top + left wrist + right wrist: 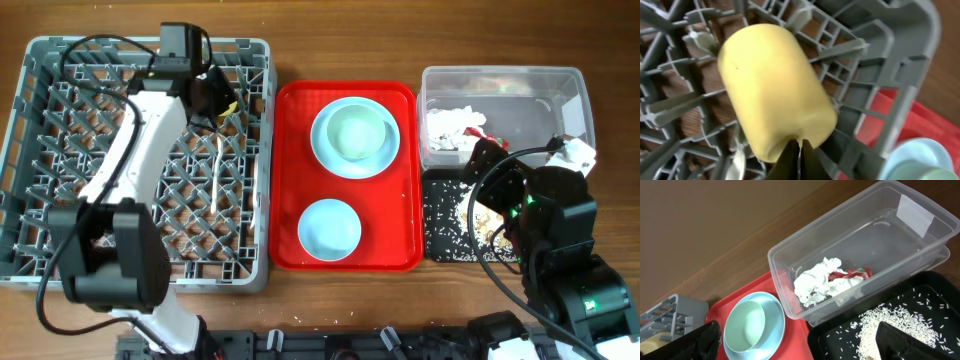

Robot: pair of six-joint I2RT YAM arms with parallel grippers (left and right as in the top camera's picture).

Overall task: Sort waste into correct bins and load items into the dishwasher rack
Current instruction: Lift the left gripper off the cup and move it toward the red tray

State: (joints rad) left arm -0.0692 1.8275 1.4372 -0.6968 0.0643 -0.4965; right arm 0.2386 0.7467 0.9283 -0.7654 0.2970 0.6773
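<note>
My left gripper (800, 156) is shut on the rim of the yellow cup (772, 90) and holds it on its side over the far right corner of the grey dishwasher rack (60, 265); the gripper also shows in the overhead view (215, 95). My right gripper (802, 345) is open and empty above the black tray (940, 295), which holds rice crumbs (885, 322). The clear tub (860, 230) holds the white napkin (820, 282) and the red wrapper (856, 273). A bowl on the plate (354, 137) and a second bowl (329, 229) sit on the red tray.
The flat red tray (400, 250) lies between the rack and the bins. Whitish utensils (228, 150) lie in the rack near the cup. The tub (500, 80) stands behind the black tray (445, 245). Bare wooden table (300, 40) lies beyond.
</note>
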